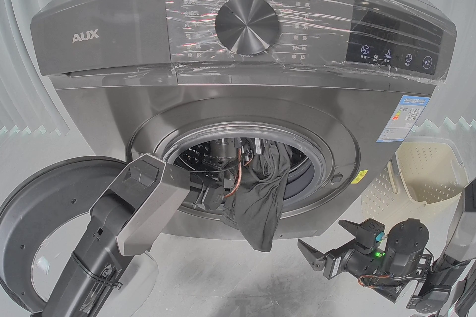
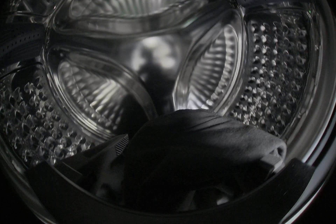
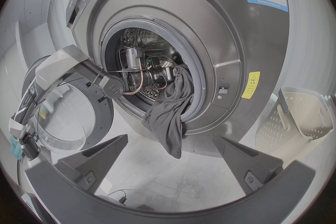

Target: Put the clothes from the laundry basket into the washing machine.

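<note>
Grey front-loading washing machine (image 1: pixel 124 110) stands on the floor. Its round door (image 1: pixel 29 214) is swung fully open at the machine's left side. Cream perforated laundry basket (image 1: pixel 431 169) sits on the floor against the machine's right side, just beside its front corner. Left arm (image 1: pixel 144 199) goes in through the door opening, wrist inside the steel drum (image 2: pixel 147 0). Dark grey garment (image 1: pixel 263 199) drapes over the lower right rim of the opening, upper part inside the drum, lower part hanging down the front panel. Left gripper (image 2: pixel 197 147) is deep in the drum; one finger (image 2: pixel 121 144) shows set wide to the side, so the jaws look spread, with the garment bunched over them rather than pinched. Right gripper (image 1: pixel 320 233) hangs low before the machine's right front corner, near the basket, jaws wide apart, holding nothing.
</note>
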Motion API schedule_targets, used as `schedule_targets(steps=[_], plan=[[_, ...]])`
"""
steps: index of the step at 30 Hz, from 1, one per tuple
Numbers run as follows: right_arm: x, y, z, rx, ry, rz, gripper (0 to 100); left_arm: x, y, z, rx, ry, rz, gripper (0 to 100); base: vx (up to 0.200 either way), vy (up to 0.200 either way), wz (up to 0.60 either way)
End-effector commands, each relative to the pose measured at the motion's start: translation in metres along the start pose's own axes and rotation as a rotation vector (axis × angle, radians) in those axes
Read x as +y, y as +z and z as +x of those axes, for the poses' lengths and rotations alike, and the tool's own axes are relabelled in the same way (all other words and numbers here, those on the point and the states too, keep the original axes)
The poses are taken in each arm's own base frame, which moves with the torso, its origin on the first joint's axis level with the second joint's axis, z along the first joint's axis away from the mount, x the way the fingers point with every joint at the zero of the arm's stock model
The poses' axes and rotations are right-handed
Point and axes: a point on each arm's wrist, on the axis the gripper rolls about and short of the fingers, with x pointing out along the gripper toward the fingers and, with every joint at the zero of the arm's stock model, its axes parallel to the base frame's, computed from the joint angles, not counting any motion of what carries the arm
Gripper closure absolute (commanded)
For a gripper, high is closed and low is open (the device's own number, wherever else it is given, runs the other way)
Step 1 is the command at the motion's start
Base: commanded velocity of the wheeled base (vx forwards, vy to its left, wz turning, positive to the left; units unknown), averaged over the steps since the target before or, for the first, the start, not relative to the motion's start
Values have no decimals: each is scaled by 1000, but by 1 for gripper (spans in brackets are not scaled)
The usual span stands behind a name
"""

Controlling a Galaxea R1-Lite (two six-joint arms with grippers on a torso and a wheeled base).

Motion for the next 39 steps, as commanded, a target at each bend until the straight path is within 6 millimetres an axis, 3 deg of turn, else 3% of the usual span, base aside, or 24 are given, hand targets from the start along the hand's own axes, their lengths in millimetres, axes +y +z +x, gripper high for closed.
schedule_targets(steps=[1,6,10,18,28,29,33,39], plan=[[-1,0,0,-2,-4,0,0,-15,11,-26,80,-41,18,0,0,0,0],[0,3,-2,-14,3,3,0,-27,13,-64,207,-149,46,0,0,0,0],[1,3,-3,-17,10,4,0,-26,2,-90,337,-203,77,0,0,0,0],[2,3,-3,-15,11,3,0,-21,-13,-95,387,-222,91,0,0,0,0],[2,2,-2,-11,11,1,0,-21,-51,-85,436,-228,100,0,0,0,0],[2,2,-2,-12,12,1,0,-21,-55,-84,441,-227,101,100,0,0,0],[2,2,-2,-12,12,1,0,-22,-61,-77,422,-220,95,100,0,0,0],[3,4,-2,-20,16,2,0,-22,-53,-68,369,-202,75,100,0,0,0]])
